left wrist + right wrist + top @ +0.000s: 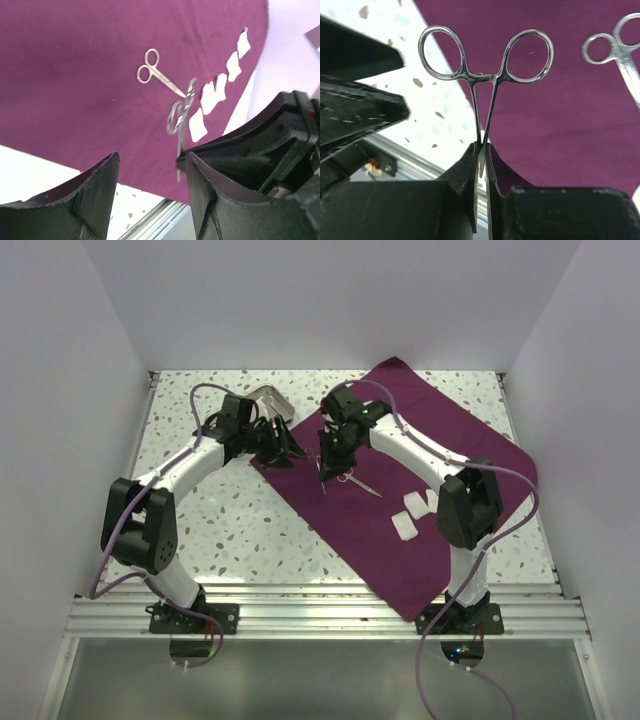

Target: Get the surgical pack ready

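A speckled worktop (230, 520) carries the plum-purple cloth (450, 440), spread flat and turned like a diamond. One corner of the cloth nears the far edge and one nears the right edge. Another reaches the near edge, and the fourth lies about mid-worktop.

The shallow steel tray (272, 400) sits off the cloth close to the far edge, left of centre, partly hidden behind the left arm.

The left pincer (152, 170) hangs over the cloth's mid-worktop corner with its fingers spread apart and nothing between them. Just beside it, the right pincer (481, 150) is clamped on the tips of silver forceps (486, 76). Their two ring handles point away from the fingers, above the cloth's left border.

A pair of silver scissors (362, 483) lies flat on the cloth near the right pincer, toward the near edge.

Small white gauze pads (405, 526) rest on the cloth further toward the near-right corner, close by the right arm's elbow.
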### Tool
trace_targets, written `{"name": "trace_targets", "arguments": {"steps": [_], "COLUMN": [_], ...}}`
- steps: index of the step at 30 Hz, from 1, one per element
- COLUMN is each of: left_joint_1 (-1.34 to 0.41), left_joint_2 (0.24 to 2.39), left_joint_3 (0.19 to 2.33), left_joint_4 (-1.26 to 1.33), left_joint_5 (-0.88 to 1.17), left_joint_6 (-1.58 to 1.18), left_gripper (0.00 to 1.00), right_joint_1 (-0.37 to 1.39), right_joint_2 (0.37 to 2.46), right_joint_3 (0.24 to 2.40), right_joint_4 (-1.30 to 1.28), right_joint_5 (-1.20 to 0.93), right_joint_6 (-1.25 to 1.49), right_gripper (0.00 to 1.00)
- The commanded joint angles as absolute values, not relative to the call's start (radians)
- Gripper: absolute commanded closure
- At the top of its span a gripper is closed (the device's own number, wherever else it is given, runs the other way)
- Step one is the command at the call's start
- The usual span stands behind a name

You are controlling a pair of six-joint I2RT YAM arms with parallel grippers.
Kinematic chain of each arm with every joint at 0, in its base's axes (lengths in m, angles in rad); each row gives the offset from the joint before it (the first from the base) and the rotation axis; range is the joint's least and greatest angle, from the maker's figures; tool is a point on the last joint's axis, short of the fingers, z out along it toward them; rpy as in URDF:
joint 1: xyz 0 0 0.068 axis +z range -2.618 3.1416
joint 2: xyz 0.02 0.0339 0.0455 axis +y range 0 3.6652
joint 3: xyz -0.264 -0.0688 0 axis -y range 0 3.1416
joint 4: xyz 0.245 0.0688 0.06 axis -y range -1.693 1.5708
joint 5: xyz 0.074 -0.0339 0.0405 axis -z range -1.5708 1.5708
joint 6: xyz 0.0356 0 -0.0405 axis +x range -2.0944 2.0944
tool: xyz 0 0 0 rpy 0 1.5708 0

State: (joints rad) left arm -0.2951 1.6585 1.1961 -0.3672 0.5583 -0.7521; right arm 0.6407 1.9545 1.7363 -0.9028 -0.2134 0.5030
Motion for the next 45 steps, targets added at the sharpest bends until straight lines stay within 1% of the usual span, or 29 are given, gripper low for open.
{"name": "trace_targets", "arguments": {"steps": [1, 5, 10, 12, 13, 14, 15, 17, 18, 19, 20, 21, 22, 24, 25, 27, 28, 30, 31, 34, 38, 40, 45], "left_joint_1": [-0.295, -0.296, -0.296, -0.296, -0.296, -0.296, -0.296, -0.293, -0.29, -0.288, -0.287, -0.287, -0.287, -0.287, -0.287, -0.287, -0.287, -0.287, -0.287, -0.287, -0.287, -0.285, -0.285], "left_joint_2": [1.643, 1.654, 1.684, 1.7, 1.718, 1.729, 1.741, 1.779, 1.792, 1.811, 1.818, 1.831, 1.838, 1.851, 1.874, 1.902, 1.936, 1.957, 1.974, 1.996, 2.074, 2.13, 2.215], "left_joint_3": [1.174, 1.169, 1.169, 1.178, 1.195, 1.209, 1.225, 1.299, 1.33, 1.395, 1.432, 1.513, 1.558, 1.638, 1.717, 1.79, 1.857, 1.906, 1.913, 1.899, 1.911, 1.928, 1.928], "left_joint_4": [-0.266, -0.258, -0.235, -0.224, -0.218, -0.219, -0.227, -0.28, -0.308, -0.366, -0.394, -0.449, -0.478, -0.52, -0.553, -0.584, -0.607, -0.609, -0.595, -0.519, -0.469, -0.457, -0.408], "left_joint_5": [0.614, 0.624, 0.634, 0.635, 0.64, 0.638, 0.635, 0.609, 0.592, 0.54, 0.508, 0.426, 0.375, 0.284, 0.197, 0.111, 0.028, -0.064, -0.157, -0.295, -0.399, -0.451, -0.482], "left_joint_6": [-0.802, -0.813, -0.83, -0.841, -0.841, -0.83, -0.819, -0.787, -0.741, -0.717, -0.657, -0.623, -0.588, -0.491, -0.459, -0.364, -0.33, -0.243, -0.217, -0.102, 0.064, 0.1, 0.167], "left_gripper": [0.4, 0.4, 0.43, 0.49, 0.61, 0.68, 0.78, 1.0, 1.0, 1.0, 1.0, 1.0, 1.0, 1.0, 1.0, 1.0, 1.0, 1.0, 1.0, 1.0, 1.0, 1.0, 1.0], "right_joint_1": [0.646, 0.655, 0.67, 0.676, 0.676, 0.676, 0.676, 0.676, 0.675, 0.672, 0.664, 0.66, 0.655, 0.628, 0.615, 0.566, 0.548, 0.485, 0.465, 0.408, 0.385, 0.374, 0.367], "right_joint_2": [1.916, 1.919, 1.94, 1.947, 1.95, 1.953, 1.956, 1.968, 1.976, 1.982, 1.996, 2.002, 2.014, 2.025, 2.028, 2.033, 2.034, 2.033, 2.033, 2.04, 2.094, 2.124, 2.178], "right_joint_3": [1.735, 1.75, 1.785, 1.799, 1.799, 1.804, 1.809, 1.836, 1.851, 1.871, 1.911, 1.931, 1.948, 1.986, 1.988, 1.971, 1.962, 1.928, 1.915, 1.896, 1.96, 1.977, 2.013], "right_joint_4": [-0.861, -0.844, -0.842, -0.841, -0.836, -0.835, -0.834, -0.842, -0.874, -0.896, -0.917, -0.966, -0.988, -1.041, -1.049, -1.063, -1.066, -1.068, -1.065, -1.061, -1.106, -1.117, -1.117], "right_joint_5": [-0.299, -0.324, -0.353, -0.364, -0.368, -0.368, -0.367, -0.359, -0.335, -0.315, -0.29, -0.234, -0.21, -0.163, -0.153, -0.156, -0.164, -0.187, -0.218, -0.221, -0.196, -0.199, -0.216], "right_joint_6": [0.502, 0.511, 0.517, 0.517, 0.518, 0.518, 0.518, 0.515, 0.512, 0.497, 0.488, 0.464, 0.45, 0.431, 0.42, 0.42, 0.423, 0.428, 0.429, 0.408, 0.37, 0.365, 0.328], "right_gripper": [1.0, 1.0, 1.0, 1.0, 1.0, 1.0, 1.0, 1.0, 0.91, 0.76, 0.64, 0.52, 0.5, 0.48, 0.47, 0.47, 0.46, 0.46, 0.46, 0.46, 0.46, 0.46, 0.45]}}
